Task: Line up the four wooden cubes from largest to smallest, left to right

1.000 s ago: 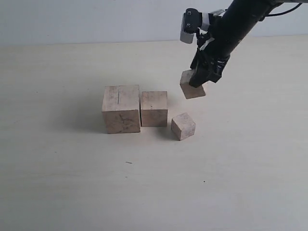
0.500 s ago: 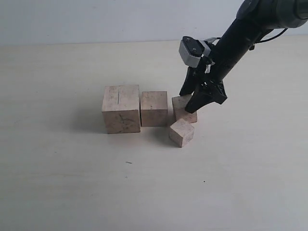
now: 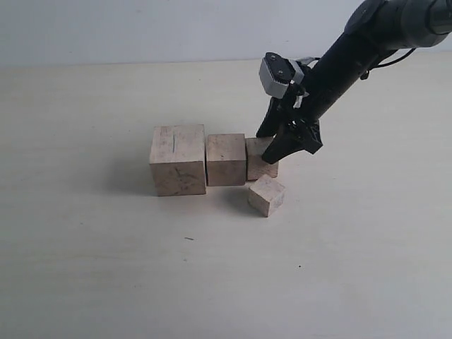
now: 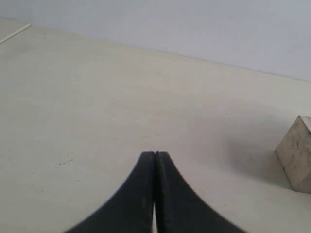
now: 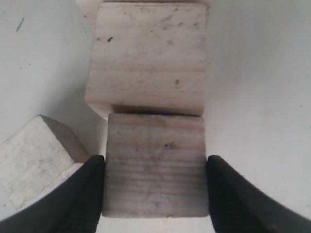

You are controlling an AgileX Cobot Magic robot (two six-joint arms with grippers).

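Gripper [image 3: 268, 150] on the right arm clamps third cube [image 3: 256, 167], flush beside second cube [image 3: 226, 159]; smallest cube [image 3: 267, 195] sits skewed.

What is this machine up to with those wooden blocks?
It is sorting four wooden cubes by size into a row. The right arm grips the third-largest cube in its jaws, low at the table, right beside the second-largest cube, which sits next to the largest cube. The smallest cube lies skewed just in front of the row, not yet in line. The left arm's jaws are shut on nothing.
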